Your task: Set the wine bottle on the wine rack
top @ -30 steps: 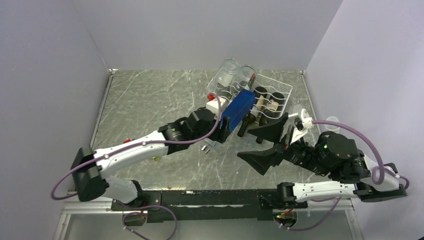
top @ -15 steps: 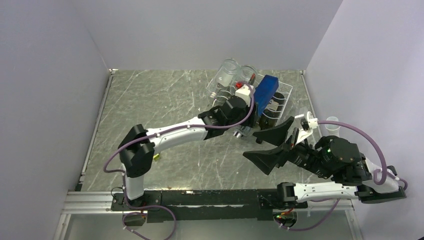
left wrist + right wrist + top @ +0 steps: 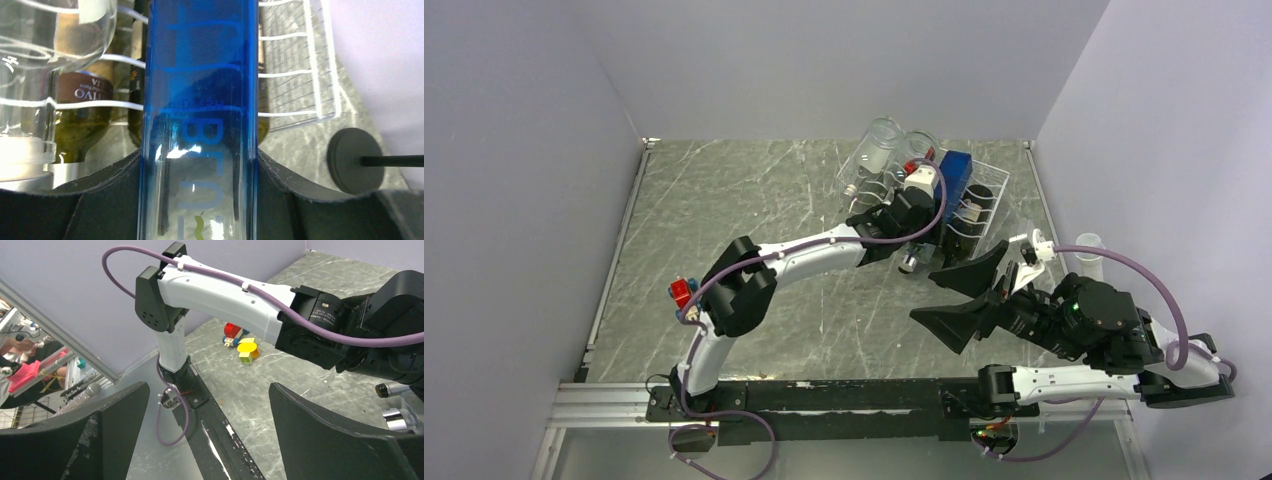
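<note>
The left gripper [image 3: 199, 172] is clamped on the blue bottle [image 3: 200, 100], with a black pad [image 3: 112, 175] pressed against each side of the glass. From above, the left arm [image 3: 804, 255] reaches out to about 1 o'clock on the table [image 3: 724, 200], where the white wire rack [image 3: 996, 186] sits. The blue bottle is held over the rack's middle, above the dark bottles [image 3: 85, 110] lying in the grooves. Whether it touches the wires cannot be told. Clear glass bottles [image 3: 879, 150] lean at the rack's 10 o'clock corner. The right gripper [image 3: 934, 292] hangs at about 4 o'clock on the table, just short of the rack, with its jaws spread wide and nothing between them. A small red block [image 3: 681, 293] lies at about 8 o'clock, near the left arm's elbow.
</note>
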`<state>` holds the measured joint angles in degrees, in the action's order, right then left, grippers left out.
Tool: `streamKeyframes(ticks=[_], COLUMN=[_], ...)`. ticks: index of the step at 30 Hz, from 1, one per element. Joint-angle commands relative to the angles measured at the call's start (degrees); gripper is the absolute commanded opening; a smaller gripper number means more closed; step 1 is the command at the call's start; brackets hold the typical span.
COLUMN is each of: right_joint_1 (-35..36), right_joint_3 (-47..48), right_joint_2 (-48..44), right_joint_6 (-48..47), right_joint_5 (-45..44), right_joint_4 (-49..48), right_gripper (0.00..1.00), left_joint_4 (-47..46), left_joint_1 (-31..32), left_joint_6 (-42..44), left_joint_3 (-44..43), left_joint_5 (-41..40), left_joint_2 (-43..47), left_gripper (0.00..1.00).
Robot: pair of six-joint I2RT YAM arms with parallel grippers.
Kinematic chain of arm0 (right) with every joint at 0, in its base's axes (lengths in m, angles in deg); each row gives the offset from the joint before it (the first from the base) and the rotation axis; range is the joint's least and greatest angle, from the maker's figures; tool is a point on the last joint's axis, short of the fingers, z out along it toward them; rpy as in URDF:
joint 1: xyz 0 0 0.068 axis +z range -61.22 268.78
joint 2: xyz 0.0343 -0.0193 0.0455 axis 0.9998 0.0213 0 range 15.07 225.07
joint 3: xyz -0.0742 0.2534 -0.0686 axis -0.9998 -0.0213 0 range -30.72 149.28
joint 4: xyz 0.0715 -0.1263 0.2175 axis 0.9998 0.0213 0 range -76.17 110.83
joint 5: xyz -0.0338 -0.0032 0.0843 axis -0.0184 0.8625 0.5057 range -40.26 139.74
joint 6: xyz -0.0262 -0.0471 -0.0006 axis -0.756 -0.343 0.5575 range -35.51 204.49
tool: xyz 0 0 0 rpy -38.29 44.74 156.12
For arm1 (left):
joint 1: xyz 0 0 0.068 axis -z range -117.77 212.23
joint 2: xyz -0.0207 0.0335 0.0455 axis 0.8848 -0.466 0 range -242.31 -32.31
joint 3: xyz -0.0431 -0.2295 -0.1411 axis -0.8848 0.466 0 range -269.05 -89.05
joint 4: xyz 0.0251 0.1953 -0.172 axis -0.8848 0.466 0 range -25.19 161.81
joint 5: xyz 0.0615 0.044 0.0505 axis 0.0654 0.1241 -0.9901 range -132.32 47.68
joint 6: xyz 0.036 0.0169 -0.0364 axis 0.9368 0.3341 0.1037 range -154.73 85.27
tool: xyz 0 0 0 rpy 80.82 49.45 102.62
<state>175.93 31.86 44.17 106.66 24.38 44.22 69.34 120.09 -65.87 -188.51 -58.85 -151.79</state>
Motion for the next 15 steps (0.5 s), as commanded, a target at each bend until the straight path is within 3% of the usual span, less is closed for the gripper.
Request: streamKeyframes(ticks=[1, 15], right_joint_1=[0.23, 0.26], right_joint_3=[-1.66, -2.83], right_joint_2=[-1.33, -0.61], right_joint_6=[1.10, 2.86], right_joint_5=[0.08, 1.37], right_joint_4=[-0.68, 0.09], right_gripper=[0.95, 0.93], left_joint_4=[-8.99, -2.10], left_joint_1=[-1.10, -3.17], left_joint_6=[-0.48, 0.10], left_joint_3=[-6.72, -14.64], left_joint_5=[-3.12, -4.74], left_joint_2=[1.57, -4.01], left_gripper=[0.01, 0.01])
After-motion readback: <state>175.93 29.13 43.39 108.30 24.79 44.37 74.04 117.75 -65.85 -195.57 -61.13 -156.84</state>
